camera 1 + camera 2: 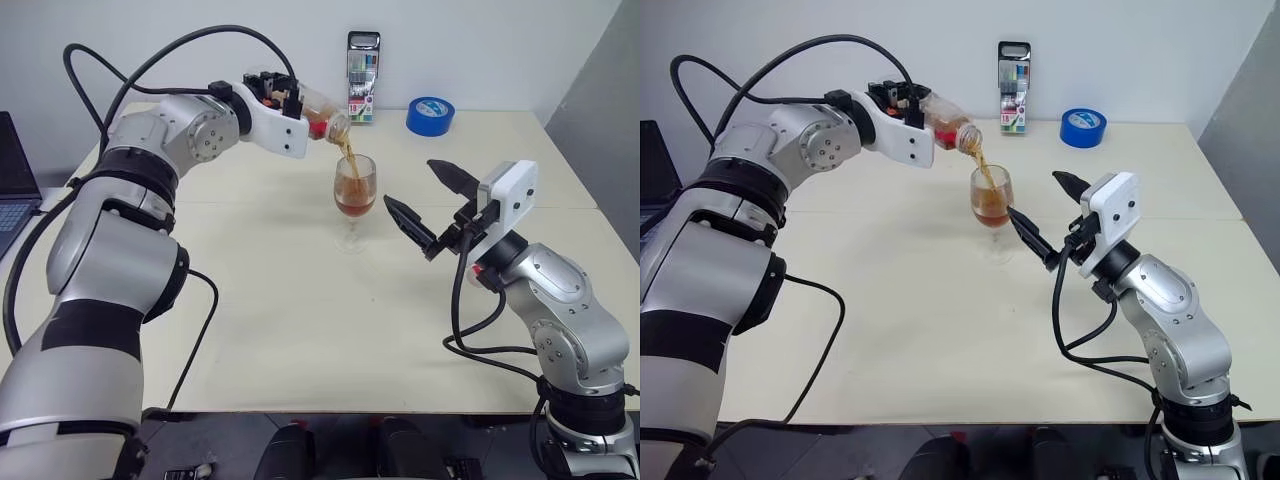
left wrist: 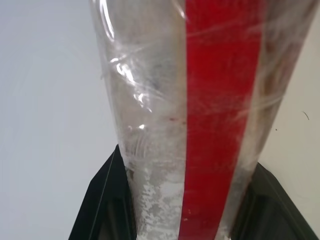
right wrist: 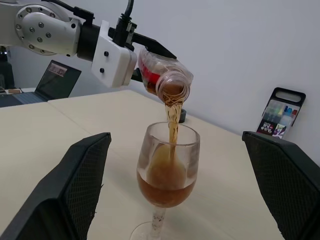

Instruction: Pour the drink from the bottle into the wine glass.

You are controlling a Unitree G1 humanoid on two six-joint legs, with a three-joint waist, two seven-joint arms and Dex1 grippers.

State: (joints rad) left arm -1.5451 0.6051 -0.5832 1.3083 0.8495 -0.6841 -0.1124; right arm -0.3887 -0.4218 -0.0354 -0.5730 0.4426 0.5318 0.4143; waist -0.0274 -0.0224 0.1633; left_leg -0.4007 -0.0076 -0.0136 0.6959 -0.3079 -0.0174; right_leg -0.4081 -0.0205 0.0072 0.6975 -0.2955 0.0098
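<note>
Left gripper [image 1: 908, 106] tips the bottle [image 1: 950, 126], drink [image 1: 981, 166] streaming into the wine glass [image 1: 992, 205]

The wine glass [image 1: 355, 195] stands on the table [image 1: 300, 330], with the tipped bottle [image 1: 318, 112] above it to the left. Behind them, a marker pack [image 1: 362, 78] stands left of a tape roll [image 1: 430, 115].

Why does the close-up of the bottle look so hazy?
Left wrist view: the bottle sits right against the lens, so its plastic blurs and throws white glare. Right wrist view: the wine glass is crisp, the right claw's fingers soft-edged.
</note>
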